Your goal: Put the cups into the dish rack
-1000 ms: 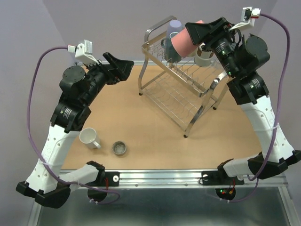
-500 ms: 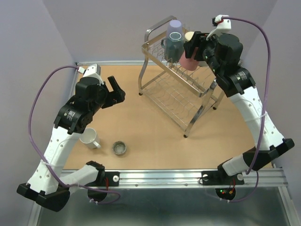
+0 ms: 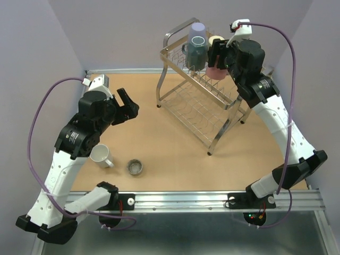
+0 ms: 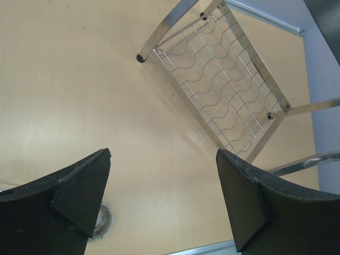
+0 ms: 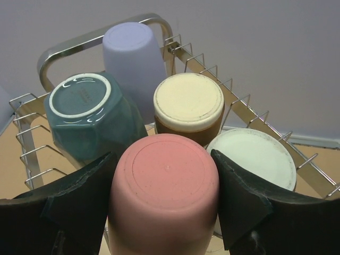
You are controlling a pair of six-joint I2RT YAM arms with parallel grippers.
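Top view: the right jaws hang over the upper tier of the rack (image 3: 197, 114) and are clamped on the pink cup (image 3: 215, 72), which sits bottom-up between them. Whether it already touches the wires cannot be told. Just beyond the jaws stands the cream cup (image 3: 217, 40). To their side, toward the looped handle, are the lavender cup (image 3: 197, 33) and the teal cup (image 3: 194, 56). The left jaws are spread wide and hold nothing. They hover above the tabletop (image 3: 170, 149) with their tips turned toward the rack. The mug (image 3: 101, 156) and the metal cup (image 3: 135, 167) sit on the tabletop well behind these jaws, back toward the arm's base.

Left wrist: the jaws gape, with only bare tabletop (image 4: 79, 79) between them. Ahead of them lies the rack's lower tier (image 4: 228, 90) of wavy wires, one foot planted on the tabletop. The metal cup (image 4: 102, 223) peeps out at the inner edge of one finger, mostly hidden.

Right wrist: both fingers press the sides of the pink cup (image 5: 164, 186), its base facing the camera. Straight ahead of the jaws is the cream cup (image 5: 188, 106). The teal cup (image 5: 87, 114) is ahead to one side and a white cup (image 5: 255, 156) ahead to the other. The lavender cup (image 5: 133, 53) is farthest off, against the handle of the rack (image 5: 69, 45). All stand bottom-up in the upper tier.
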